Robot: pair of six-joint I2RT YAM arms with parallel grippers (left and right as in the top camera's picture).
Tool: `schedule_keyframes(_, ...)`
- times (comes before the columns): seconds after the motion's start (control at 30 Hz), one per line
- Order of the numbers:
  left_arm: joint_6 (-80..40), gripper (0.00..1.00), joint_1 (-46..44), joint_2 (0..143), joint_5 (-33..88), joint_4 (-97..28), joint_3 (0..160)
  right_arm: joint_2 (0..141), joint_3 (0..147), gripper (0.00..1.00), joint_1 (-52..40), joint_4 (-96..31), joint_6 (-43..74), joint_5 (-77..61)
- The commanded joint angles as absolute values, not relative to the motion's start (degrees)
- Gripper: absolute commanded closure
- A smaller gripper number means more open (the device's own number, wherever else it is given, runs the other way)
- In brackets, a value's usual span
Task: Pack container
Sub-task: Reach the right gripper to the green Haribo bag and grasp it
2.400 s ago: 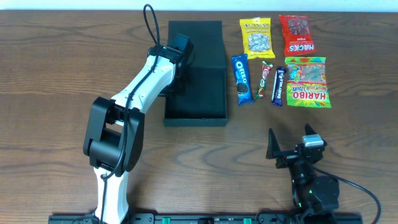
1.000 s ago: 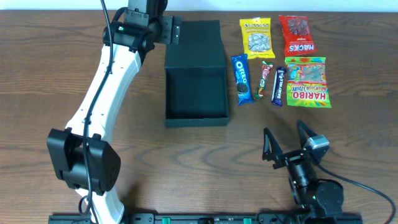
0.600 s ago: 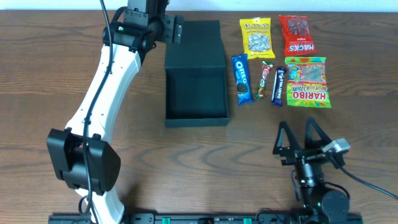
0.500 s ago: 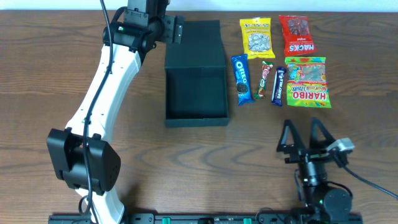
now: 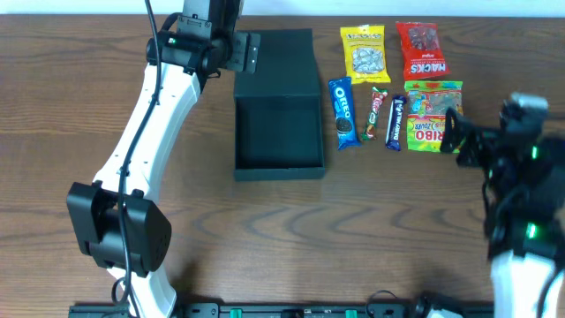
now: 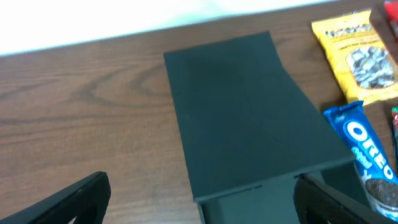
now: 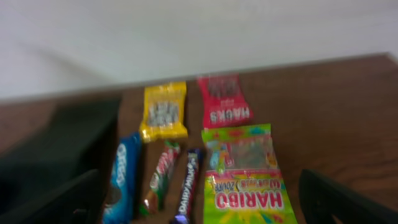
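Observation:
The dark container stands open, its flap lid folded back at a slant; nothing shows inside it. My left gripper hangs open at the lid's left edge, and in the left wrist view the lid lies between and beyond its wide-apart fingers. My right gripper is open above the right edge of the Haribo bag. In the right wrist view the Haribo bag lies between its spread fingers, blurred.
Right of the container lie an Oreo pack, a red-green bar, a Dairy Milk bar, a yellow packet and a red Hacks bag. The table's far edge meets a white wall.
My right arm has swung up from the table's front edge to the right side, over the Haribo bag. The left arm has held still beside the lid.

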State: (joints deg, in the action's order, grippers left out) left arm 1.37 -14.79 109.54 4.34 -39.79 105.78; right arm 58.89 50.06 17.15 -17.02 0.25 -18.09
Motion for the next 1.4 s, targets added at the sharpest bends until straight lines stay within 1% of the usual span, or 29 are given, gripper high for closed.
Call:
schedule_keyframes(0.0, 1.74, 0.05, -14.7, 109.93, 4.58, -40.77, 105.93, 70.32, 55.22, 0.01, 17.61, -18.55, -8.75, -18.98)
schedule_keyframes(0.17, 1.74, 0.05, -14.7, 109.93, 4.56, -42.5, 105.93, 88.38, 62.89, 0.01, 17.58, -18.61, -10.41, -15.46)
schedule_keyframes(0.27, 1.69, 0.05, -14.7, 109.93, 4.58, -42.92, 105.93, 97.47, 66.67, 0.03, 17.58, -17.93, -11.0, -13.89)
schedule_keyframes(0.33, 1.26, 0.05, -14.7, 109.93, 4.67, -42.92, 105.93, 102.69, 68.2, 0.05, 17.58, -15.33, -11.31, -13.91)
schedule_keyframes(0.47, 1.26, 0.05, -14.7, 109.93, 5.76, -43.09, 105.93, 108.29, 68.73, 0.07, 17.19, -9.91, -11.27, -13.85)
schedule_keyframes(0.57, 1.26, 0.05, -14.7, 109.93, 6.0, -43.09, 105.93, 111.39, 68.73, 0.06, 17.1, -7.42, -11.22, -13.74)
schedule_keyframes(0.63, 1.26, 0.05, -14.7, 109.93, 6.0, -43.09, 105.93, 113.84, 68.75, 0.08, 16.78, -6.57, -11.22, -13.74)
schedule_keyframes(0.7, 1.08, 0.05, -14.7, 109.93, 6.0, -43.09, 105.93, 115.98, 68.75, 0.17, 16.23, -6.04, -11.27, -13.69)
schedule_keyframes(0.83, 1.06, 0.05, -14.7, 109.93, 6.0, -43.09, 105.93, 118.72, 68.75, 0.24, 15.66, -5.72, -11.44, -12.73)
schedule_keyframes(0.87, 1.04, 0.05, -14.7, 109.93, 6.0, -43.09, 105.93, 119.35, 68.75, 0.29, 15.55, -5.78, -11.42, -11.97)
schedule_keyframes(0.9, 1.02, 0.05, -14.7, 109.93, 6.0, -43.09, 105.93, 119.83, 68.75, 0.38, 15.55, -5.96, -11.42, -11.18)
schedule_keyframes(1.03, 0.64, 0.05, -14.7, 109.93, 5.98, -43.09, 105.93, 120.05, 68.75, 0.6, 15.55, -6.48, -11.42, -10.24)
schedule_keyframes(1.13, 0.62, 0.05, -14.7, 109.93, 6.0, -43.09, 105.93, 120.05, 68.75, 0.83, 15.55, -7.14, -11.42, -8.67)
schedule_keyframes(1.17, 0.62, 0.05, -14.7, 109.93, 6.0, -43.11, 105.93, 120.05, 68.75, 0.88, 15.55, -7.53, -11.4, -8.36)
schedule_keyframes(1.2, 0.62, 0.05, -14.7, 109.93, 6.0, -43.11, 105.93, 120.03, 68.75, 0.95, 15.55, -8.03, -11.42, -8.34)
schedule_keyframes(1.23, 0.64, 0.05, -14.68, 109.93, 6.0, -43.11, 105.93, 120.03, 68.75, 0.99, 15.55, -8.43, -11.42, -8.34)
schedule_keyframes(1.37, 0.67, 0.05, -14.68, 109.93, 5.98, -43.09, 105.93, 119.81, 68.88, 0.99, 15.57, -10.15, -11.4, -8.38)
